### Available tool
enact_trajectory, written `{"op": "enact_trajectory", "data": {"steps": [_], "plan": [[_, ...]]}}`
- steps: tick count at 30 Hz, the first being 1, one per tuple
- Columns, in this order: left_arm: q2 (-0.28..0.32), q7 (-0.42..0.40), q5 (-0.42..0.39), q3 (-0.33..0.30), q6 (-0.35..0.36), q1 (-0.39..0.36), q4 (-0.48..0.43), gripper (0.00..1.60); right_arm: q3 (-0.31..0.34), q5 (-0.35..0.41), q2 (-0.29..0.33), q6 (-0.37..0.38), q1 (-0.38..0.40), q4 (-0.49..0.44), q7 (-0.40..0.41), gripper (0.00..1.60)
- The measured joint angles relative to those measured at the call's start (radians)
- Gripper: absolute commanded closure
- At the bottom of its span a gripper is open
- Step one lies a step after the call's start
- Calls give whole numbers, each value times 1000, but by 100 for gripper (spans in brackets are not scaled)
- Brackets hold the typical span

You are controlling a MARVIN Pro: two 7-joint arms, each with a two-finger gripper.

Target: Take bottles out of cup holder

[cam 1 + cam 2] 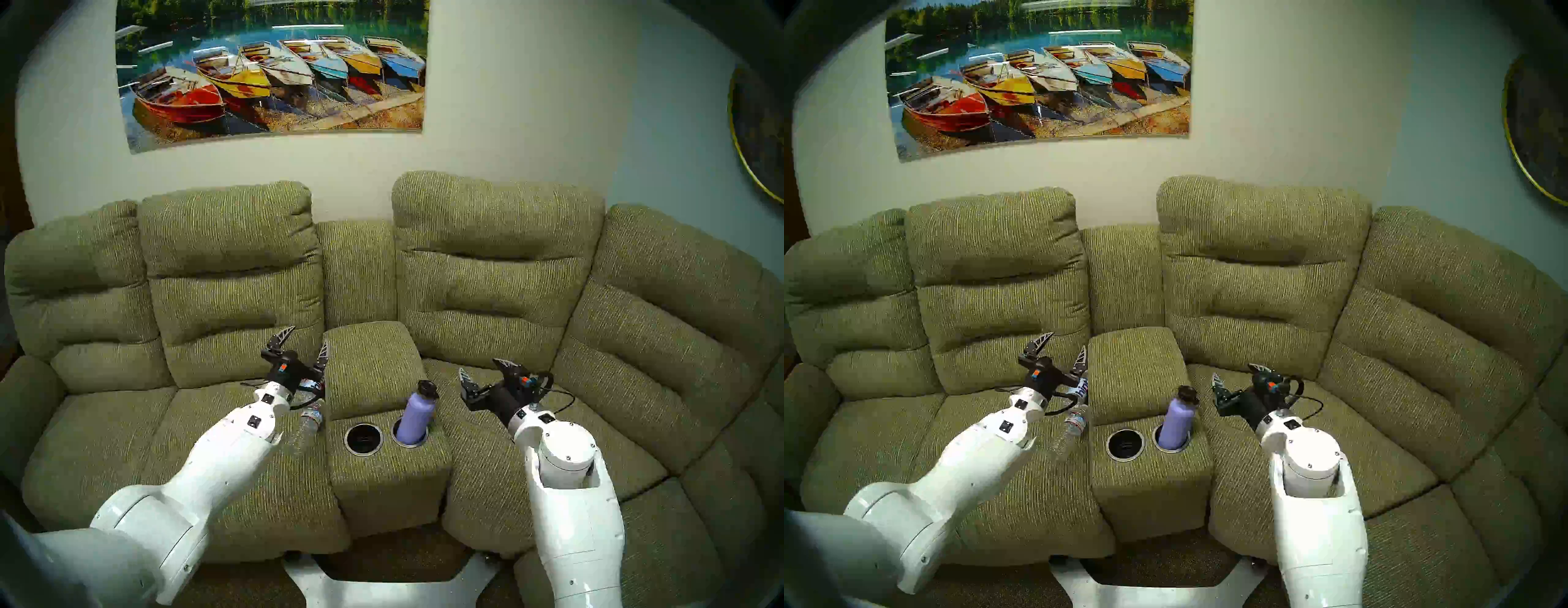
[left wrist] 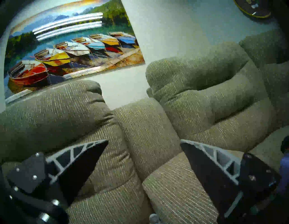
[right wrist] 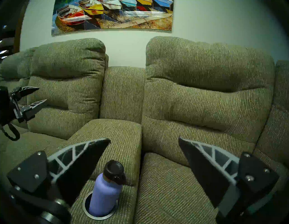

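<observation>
The cup holder (image 1: 346, 440) is two silver-rimmed black wells in the sofa's centre console. The left well is empty. The lavender bottle (image 1: 415, 414) with a black loop cap stands in the right well; it also shows in the right wrist view (image 3: 105, 194). The clear "hint" bottle (image 1: 1083, 387) lies on the left seat against the console, mostly hidden behind my left gripper (image 1: 309, 339). That gripper is open and empty above the seat. My right gripper (image 1: 479, 367) is open and empty, just right of the lavender bottle and apart from it.
A slim crinkled clear water bottle (image 1: 307, 426) lies on the left seat beside the console. The olive sofa (image 1: 488, 276) curves around me, with the padded console lid (image 1: 369, 361) behind the wells. A boat picture (image 1: 271, 72) hangs on the wall.
</observation>
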Motion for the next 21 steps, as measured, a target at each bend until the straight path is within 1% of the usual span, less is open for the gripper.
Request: {"op": "enact_trajectory", "data": {"steps": [7,12,14,16,21], "plan": [[43,-83,-78,-26,-11,61,-92,0,-25,-3,0,0,10,28,17,0],[71,-150,-142,-38,-8,105,-161,0,-50,-16,0,0,26,69,30,0],[85,-187,-177,-43,0,129,-198,0,-61,-25,0,0,38,97,37,0],[90,-201,-191,-44,6,138,-211,0,-65,-29,0,0,43,108,39,0],[115,-266,-256,-49,50,180,-283,0,-79,-48,3,-1,70,166,52,0]]}}
